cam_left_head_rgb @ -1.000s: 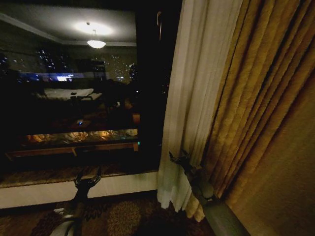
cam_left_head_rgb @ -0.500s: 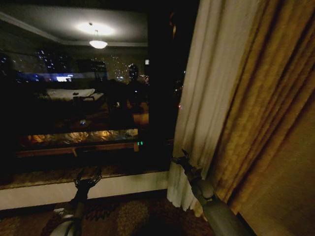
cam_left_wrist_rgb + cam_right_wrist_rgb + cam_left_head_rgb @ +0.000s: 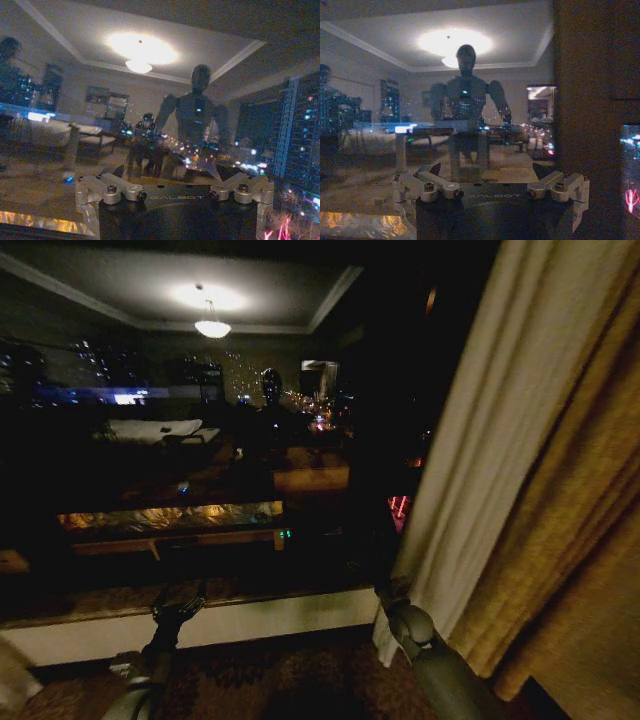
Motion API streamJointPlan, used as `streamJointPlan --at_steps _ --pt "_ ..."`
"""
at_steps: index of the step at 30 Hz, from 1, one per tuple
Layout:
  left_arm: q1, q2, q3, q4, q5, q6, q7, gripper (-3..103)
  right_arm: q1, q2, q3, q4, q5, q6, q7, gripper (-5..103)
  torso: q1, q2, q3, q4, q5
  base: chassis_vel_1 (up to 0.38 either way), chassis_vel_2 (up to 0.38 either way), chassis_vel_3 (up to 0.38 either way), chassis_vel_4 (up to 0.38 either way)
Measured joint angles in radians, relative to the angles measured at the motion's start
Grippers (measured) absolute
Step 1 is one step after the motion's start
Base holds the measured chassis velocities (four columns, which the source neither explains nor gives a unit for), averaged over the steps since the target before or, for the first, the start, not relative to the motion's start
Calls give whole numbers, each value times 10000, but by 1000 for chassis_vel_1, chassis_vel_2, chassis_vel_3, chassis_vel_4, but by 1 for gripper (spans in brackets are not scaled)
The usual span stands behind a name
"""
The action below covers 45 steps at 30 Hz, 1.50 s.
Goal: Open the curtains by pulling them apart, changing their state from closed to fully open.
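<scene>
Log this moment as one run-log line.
right hand: open, by edge of sheer curtain | left hand: open, low before window ledge | sheer curtain: drawn right against golden drape

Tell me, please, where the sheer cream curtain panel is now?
In the head view, the sheer curtain hangs right of the dark window, against the golden drape.

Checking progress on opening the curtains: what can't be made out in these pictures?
- Top of the sheer curtain: cut off by the head view's upper edge.
- Whether the right tool touches it: head view, too dark and blurred.
- Its hem: partly hidden behind the right arm.
</scene>
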<state>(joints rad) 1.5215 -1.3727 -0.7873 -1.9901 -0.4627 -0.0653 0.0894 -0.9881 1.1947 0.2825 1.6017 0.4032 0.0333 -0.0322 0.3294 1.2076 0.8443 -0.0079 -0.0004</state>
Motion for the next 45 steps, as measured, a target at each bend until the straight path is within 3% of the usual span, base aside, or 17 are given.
streamJointPlan --at_steps 45 --pt "0 0 1 0 1 0 0 100 -1 0 0 -2 -1 -3 0 100 1 -2 1 -1 3 364 350 -364 -344"
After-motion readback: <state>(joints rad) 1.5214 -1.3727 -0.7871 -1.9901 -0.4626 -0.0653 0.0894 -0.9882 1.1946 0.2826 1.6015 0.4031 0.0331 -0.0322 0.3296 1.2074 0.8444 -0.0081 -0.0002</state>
